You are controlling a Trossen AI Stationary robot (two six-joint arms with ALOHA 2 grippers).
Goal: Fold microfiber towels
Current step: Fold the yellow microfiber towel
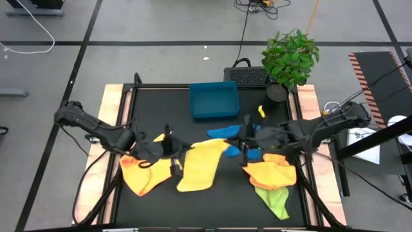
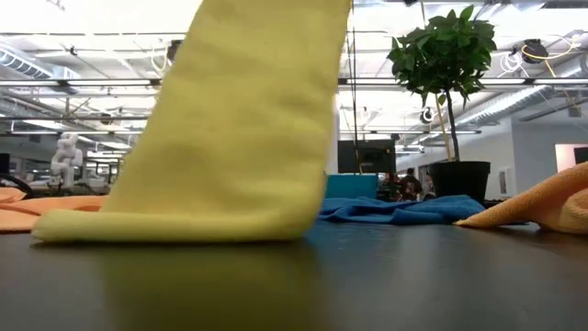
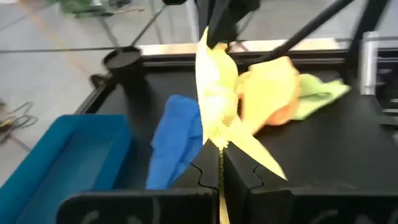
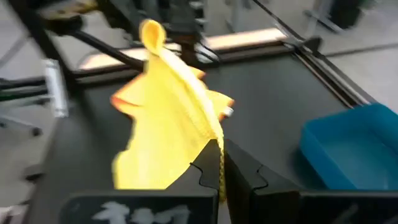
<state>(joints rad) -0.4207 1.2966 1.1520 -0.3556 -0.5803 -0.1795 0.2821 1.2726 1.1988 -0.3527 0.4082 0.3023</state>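
A pale yellow towel (image 1: 199, 164) hangs between my two grippers at the middle of the table. In the low view it (image 2: 234, 129) slopes down from above, and its lower part lies on the table. My left gripper (image 1: 175, 149) is shut on its left end, my right gripper (image 1: 243, 147) on its right end. An orange-yellow towel (image 1: 141, 175) lies crumpled at the near left. Another orange towel (image 1: 273, 173) lies on a lime green one (image 1: 278, 201) at the near right. A blue towel (image 1: 228, 133) lies behind the yellow one. My left gripper pinches the pale yellow towel's upper left end (image 3: 219, 144) between its two fingers, coming about level from the table's left. The cloth runs on, bunched, to the other gripper. My right gripper pinches the towel's upper right end (image 4: 217, 144) between its two fingers, coming about level from the table's right. The towel hangs from both holds with its lower part (image 2: 175, 225) on the table.
The rigid blue tray (image 1: 214, 100) stands at the far middle of the table. A potted plant (image 1: 290, 58) stands at the far right corner, with a small yellow object (image 1: 261, 111) near it.
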